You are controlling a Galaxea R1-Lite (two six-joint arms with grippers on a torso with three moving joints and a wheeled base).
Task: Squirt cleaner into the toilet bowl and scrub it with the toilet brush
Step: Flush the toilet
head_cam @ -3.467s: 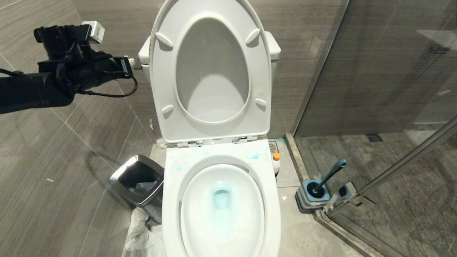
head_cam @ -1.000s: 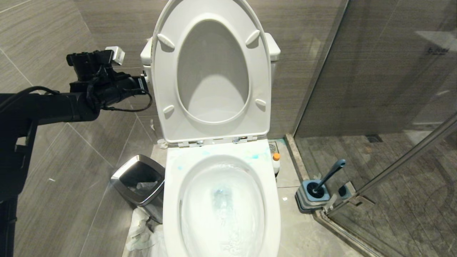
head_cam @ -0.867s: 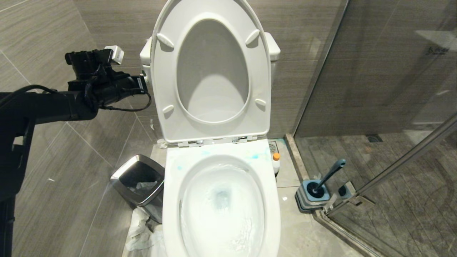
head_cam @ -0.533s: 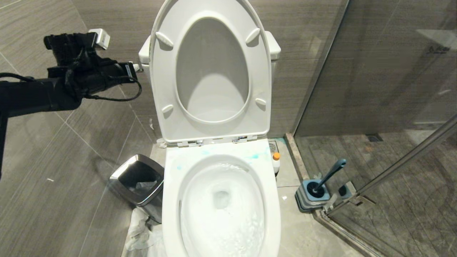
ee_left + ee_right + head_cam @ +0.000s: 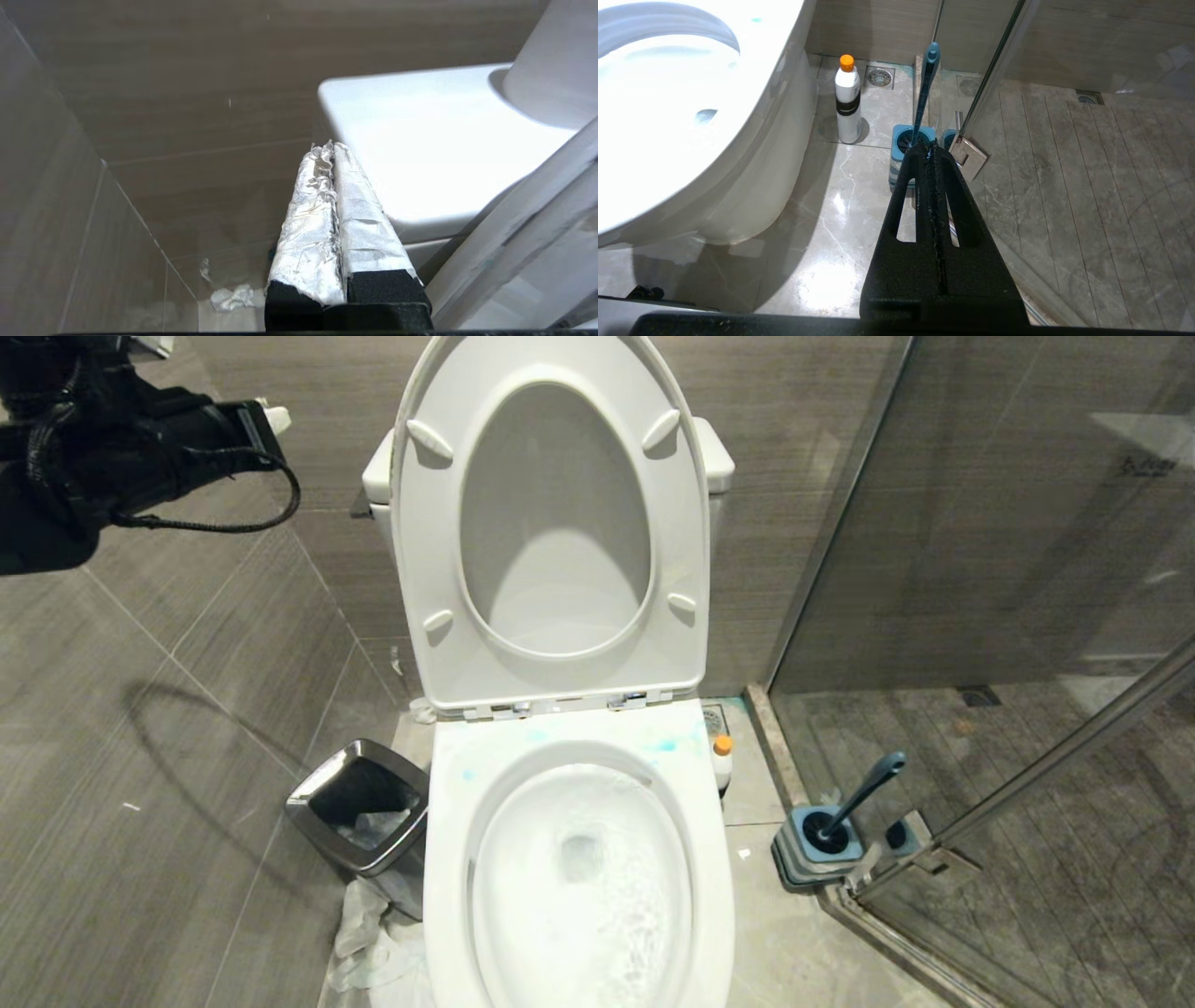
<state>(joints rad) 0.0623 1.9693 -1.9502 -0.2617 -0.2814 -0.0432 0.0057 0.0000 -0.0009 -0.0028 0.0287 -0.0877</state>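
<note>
- Presently, left claw [image 5: 332, 154] pressed flat shut and empty, raised beside the cistern [image 5: 420, 140] and near the upright lid [image 5: 551, 523]; right claw [image 5: 930, 151] likewise closed on nothing, hanging low beside the toilet bowl [image 5: 448, 859].
- Ahead of the right claw, just beyond its tips: toilet brush [image 5: 924, 88] standing in its holder [image 5: 901, 154], handle leaning toward the glass door [image 5: 1064, 163]. Farther on, between holder and bowl: cleaner [image 5: 848, 100], upright on the floor.
- Water churning white in the bowl, blue smears on the rim; task judged nearly done, left claw rising, right one parked.
- Risk: swinging the left claw down carelessly, clipping the lid and dropping it onto the bowl.
- Risk: moving the right claw forward with tips shut, nudging the slanted handle, tipping holder or brush against the glass.
- Risk: sweeping sideways toward the bowl, toppling the narrow bottle.
</note>
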